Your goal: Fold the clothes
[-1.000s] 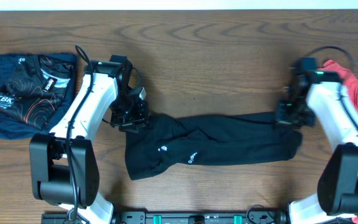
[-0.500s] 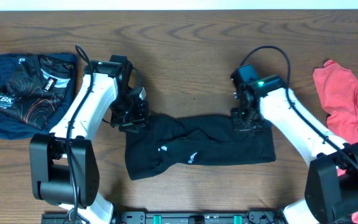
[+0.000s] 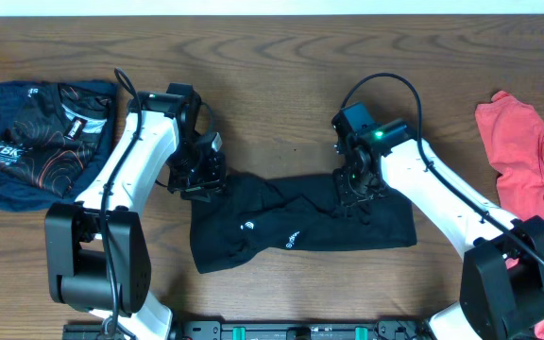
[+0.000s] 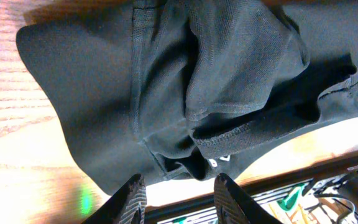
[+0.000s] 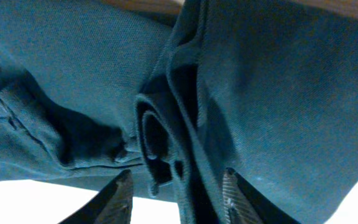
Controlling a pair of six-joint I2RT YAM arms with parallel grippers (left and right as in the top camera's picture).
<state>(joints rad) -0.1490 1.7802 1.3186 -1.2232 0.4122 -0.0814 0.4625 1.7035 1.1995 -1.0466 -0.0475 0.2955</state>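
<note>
The black top (image 3: 300, 222) lies in the middle of the table with small white logos (image 3: 291, 238) facing up. Its right part is doubled over, so it ends near the middle right. My left gripper (image 3: 199, 181) is open over the top's upper left corner; the left wrist view shows its jaws (image 4: 179, 199) apart with black cloth (image 4: 229, 74) beyond them. My right gripper (image 3: 355, 189) is at the top's upper edge, jaws (image 5: 178, 199) apart astride a rolled ridge of the cloth (image 5: 278, 93). The coral-red shirt (image 3: 522, 161) lies crumpled at the far right.
A folded navy shirt with orange swirl print (image 3: 41, 142) lies at the far left. Bare wooden table (image 3: 281, 85) stretches behind the black top. The arm bases (image 3: 300, 331) stand at the front edge.
My right gripper carried the black top's right end leftward over its body, then shifted a little further left. The coral-red shirt is uncovered. The left arm has not moved.
</note>
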